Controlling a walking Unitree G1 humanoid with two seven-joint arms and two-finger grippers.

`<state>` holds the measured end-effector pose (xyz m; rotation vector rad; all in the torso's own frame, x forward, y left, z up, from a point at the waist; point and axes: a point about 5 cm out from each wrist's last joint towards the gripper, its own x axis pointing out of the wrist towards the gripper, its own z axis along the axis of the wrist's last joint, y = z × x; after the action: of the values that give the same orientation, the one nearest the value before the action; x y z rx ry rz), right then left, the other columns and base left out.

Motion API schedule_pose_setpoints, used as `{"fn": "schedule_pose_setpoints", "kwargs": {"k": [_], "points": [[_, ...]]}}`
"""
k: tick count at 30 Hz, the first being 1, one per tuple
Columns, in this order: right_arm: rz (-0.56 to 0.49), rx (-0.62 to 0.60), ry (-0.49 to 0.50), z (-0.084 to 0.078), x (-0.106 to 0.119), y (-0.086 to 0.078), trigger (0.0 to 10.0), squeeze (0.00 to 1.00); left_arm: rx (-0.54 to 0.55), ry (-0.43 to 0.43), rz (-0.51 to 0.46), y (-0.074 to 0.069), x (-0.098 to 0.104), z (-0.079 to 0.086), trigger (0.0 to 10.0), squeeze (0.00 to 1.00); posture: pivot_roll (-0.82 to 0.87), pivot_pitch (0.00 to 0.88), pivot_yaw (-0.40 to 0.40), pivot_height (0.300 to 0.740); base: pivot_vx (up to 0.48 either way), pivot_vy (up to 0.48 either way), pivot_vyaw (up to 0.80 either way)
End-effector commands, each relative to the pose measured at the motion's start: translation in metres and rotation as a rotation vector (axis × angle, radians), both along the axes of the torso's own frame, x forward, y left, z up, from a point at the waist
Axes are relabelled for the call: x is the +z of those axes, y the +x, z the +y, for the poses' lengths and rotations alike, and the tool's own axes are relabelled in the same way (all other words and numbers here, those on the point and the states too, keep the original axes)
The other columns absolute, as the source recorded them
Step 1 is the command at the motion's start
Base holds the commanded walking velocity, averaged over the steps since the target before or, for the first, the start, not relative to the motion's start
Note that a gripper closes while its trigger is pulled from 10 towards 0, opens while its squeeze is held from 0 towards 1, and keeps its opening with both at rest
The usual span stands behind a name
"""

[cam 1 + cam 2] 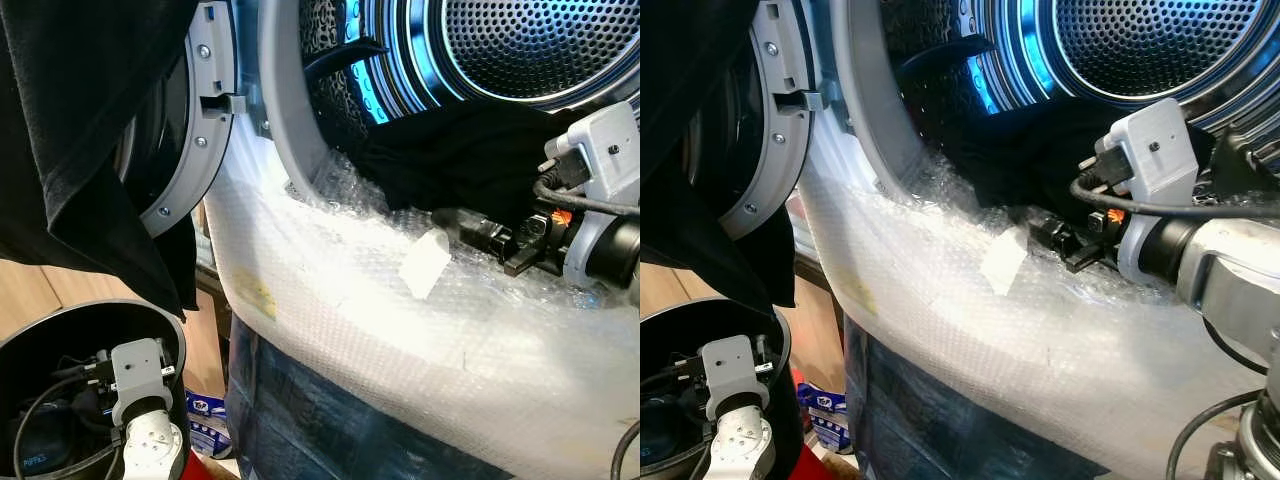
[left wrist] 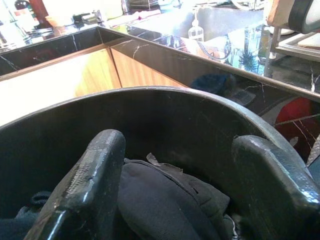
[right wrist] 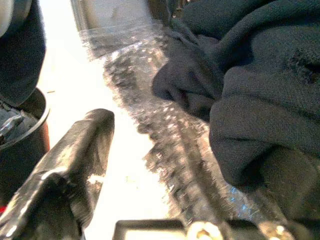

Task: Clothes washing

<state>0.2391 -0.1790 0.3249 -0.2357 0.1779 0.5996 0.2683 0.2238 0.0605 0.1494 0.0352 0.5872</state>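
Right hand (image 1: 1065,243) spread at drum mouth, dark garment (image 1: 450,160) touching its far finger, left hand (image 2: 175,190) spread over bucket clothes (image 2: 165,200)

There was one washing machine (image 1: 300,120), with one perforated drum (image 1: 540,45) and one open door (image 1: 190,130). One sheet of bubble wrap (image 1: 400,330) covered its front. Two dark garments showed at the machine: one (image 1: 470,160) in the drum mouth, one (image 1: 80,140) over the door. One black bucket (image 1: 70,335) stood below, holding more dark clothes (image 2: 165,200). Two tools appeared: the left tool (image 2: 175,200) and the right tool (image 1: 490,240).
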Motion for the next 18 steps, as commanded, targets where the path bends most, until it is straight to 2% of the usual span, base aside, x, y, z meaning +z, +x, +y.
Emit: {"fn": "schedule_pose_setpoints", "kwargs": {"k": [1,4,6,9,14,18], "points": [[-0.007,0.056,-0.022,0.0,0.0,-0.011,10.0,0.0,0.011,-0.025,0.015,0.0,-0.005,-0.002,10.0,0.0,-0.23,0.0,-0.123,0.74,0.0,0.0,0.0],[-0.012,0.089,-0.035,-0.003,-0.001,-0.015,10.0,0.0,0.011,-0.028,0.015,0.0,-0.005,-0.002,10.0,0.0,-0.23,0.0,-0.125,0.74,0.0,0.0,0.0],[-0.055,0.164,-0.014,-0.006,0.003,-0.026,10.0,0.0,0.009,-0.031,0.012,0.001,-0.005,-0.003,10.0,0.0,-0.23,0.0,-0.123,0.74,0.0,0.0,0.0],[-0.07,0.194,0.012,-0.012,0.006,-0.033,10.0,0.0,0.008,-0.035,0.013,0.002,-0.005,-0.005,10.0,0.0,-0.23,0.0,-0.126,0.74,0.0,0.0,0.0],[-0.079,0.202,-0.006,-0.017,0.005,-0.037,10.0,0.0,0.008,-0.036,0.012,0.003,-0.005,-0.005,10.0,0.0,-0.23,0.0,-0.127,0.74,0.0,0.0,0.0],[-0.151,0.264,0.03,-0.018,0.015,-0.044,10.0,0.0,0.008,-0.036,0.01,0.004,-0.005,-0.004,10.0,0.0,-0.23,0.0,-0.126,0.74,0.0,0.0,0.0]]}}
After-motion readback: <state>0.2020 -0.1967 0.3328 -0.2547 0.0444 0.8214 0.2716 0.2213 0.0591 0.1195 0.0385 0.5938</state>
